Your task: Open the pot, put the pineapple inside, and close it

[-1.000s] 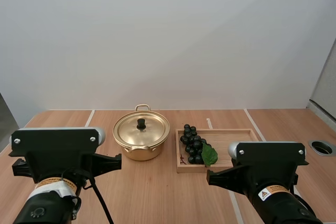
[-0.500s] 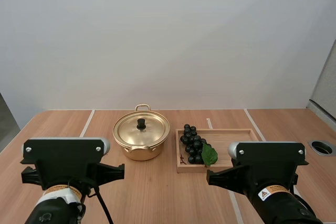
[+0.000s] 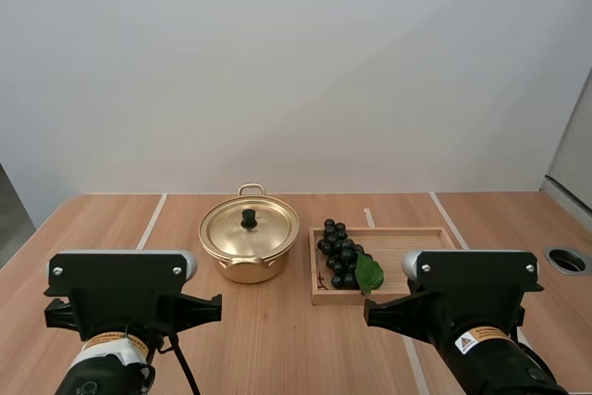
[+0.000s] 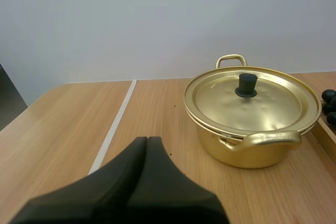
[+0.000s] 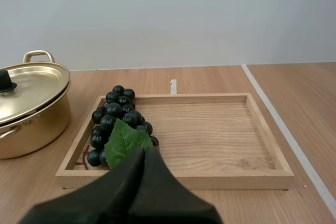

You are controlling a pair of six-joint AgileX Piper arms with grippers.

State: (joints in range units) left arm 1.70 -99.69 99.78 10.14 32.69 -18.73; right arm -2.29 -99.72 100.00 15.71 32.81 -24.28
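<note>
A gold pot (image 3: 248,247) with its lid (image 4: 252,97) on and a black knob (image 4: 246,84) stands mid-table. Right of it lies a wooden tray (image 3: 407,249) holding a bunch of dark grapes (image 3: 340,254) with a green leaf (image 5: 125,141); no pineapple is visible. My left gripper (image 4: 147,141) is shut, its fingers together as one dark wedge, short of the pot and to its left. My right gripper (image 5: 144,151) is shut too, its tip just before the tray's near rim by the grapes (image 5: 113,121). Both arms sit low at the table's near edge in the high view.
White tape lines (image 3: 150,216) cross the wooden tabletop. A round metal grommet (image 3: 566,260) sits at the far right edge. The tray's right half (image 5: 210,135) is bare wood. Open table lies left of the pot.
My left arm has shifted a little to the right and lower in the high view. My right arm, the pot and the tray have stayed put.
</note>
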